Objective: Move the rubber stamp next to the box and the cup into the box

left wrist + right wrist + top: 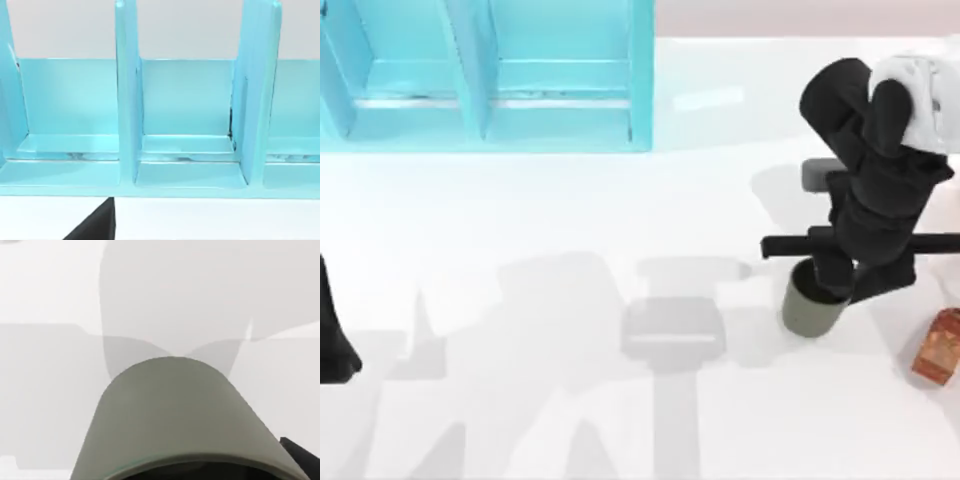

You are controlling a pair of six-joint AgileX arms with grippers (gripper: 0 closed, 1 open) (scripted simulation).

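The cup (812,308), dark olive-grey and upright, stands at the table's right side. My right gripper (832,280) reaches down from above onto its rim, and the arm hides the cup's far edge. In the right wrist view the cup's wall (172,415) is very close. The rubber stamp (937,347), a small mottled orange-brown block, lies near the right edge, to the right of the cup and apart from it. The box (490,75), a cyan open case with dividers, stands at the back left. It also faces the left wrist camera (185,100). My left arm (332,340) is parked at the left edge.
Bare white table (620,400) with arm shadows spreads between the box and the cup. The box's compartments (187,145) stand open toward the table.
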